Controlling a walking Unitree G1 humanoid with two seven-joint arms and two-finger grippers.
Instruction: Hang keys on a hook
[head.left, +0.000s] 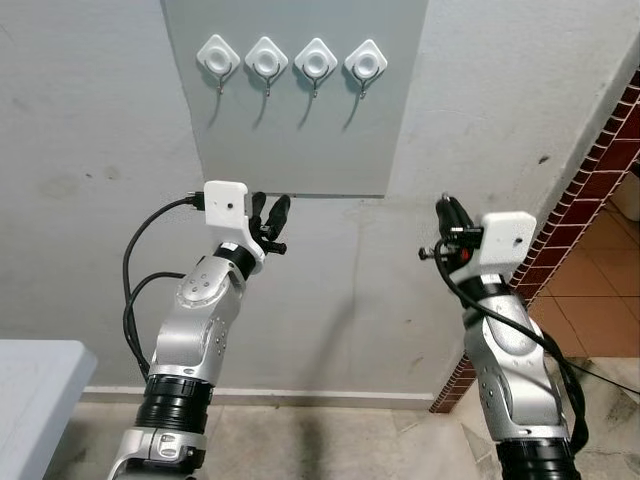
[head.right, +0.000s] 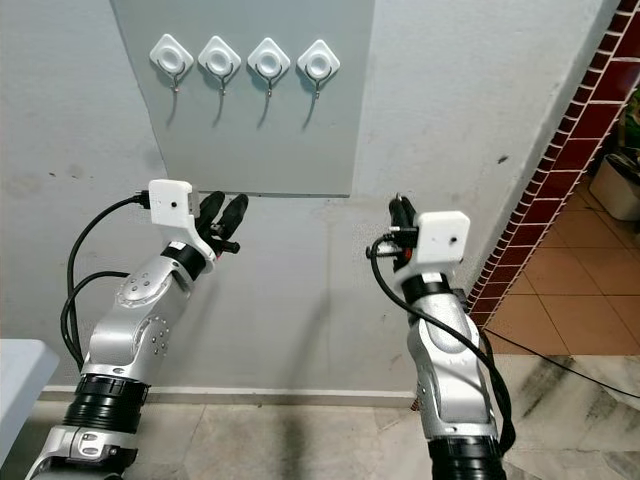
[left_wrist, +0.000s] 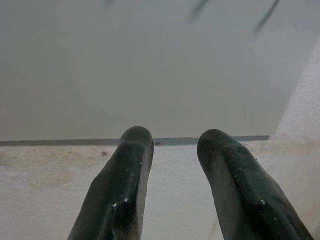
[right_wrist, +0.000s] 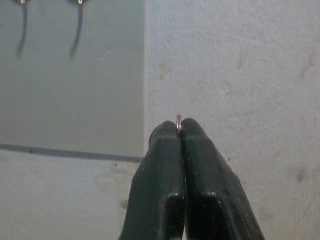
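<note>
Four white diamond-shaped hooks (head.left: 292, 58) sit in a row on a grey panel (head.left: 300, 140) fixed to the wall. My right gripper (head.left: 445, 212) is raised to the right of the panel and below its hooks. It is shut on a thin metal key ring (right_wrist: 178, 120), whose edge pokes out between the fingertips; the keys themselves are hidden. My left gripper (head.left: 272, 215) is open and holds nothing. It points at the panel's bottom edge (left_wrist: 200, 140), below the hooks.
A red brick-tiled wall edge (head.left: 590, 190) runs down on the right, with an orange tiled floor (head.left: 600, 300) beyond it. The corner of a grey table (head.left: 30, 400) stands at the lower left. Bare plastered wall surrounds the panel.
</note>
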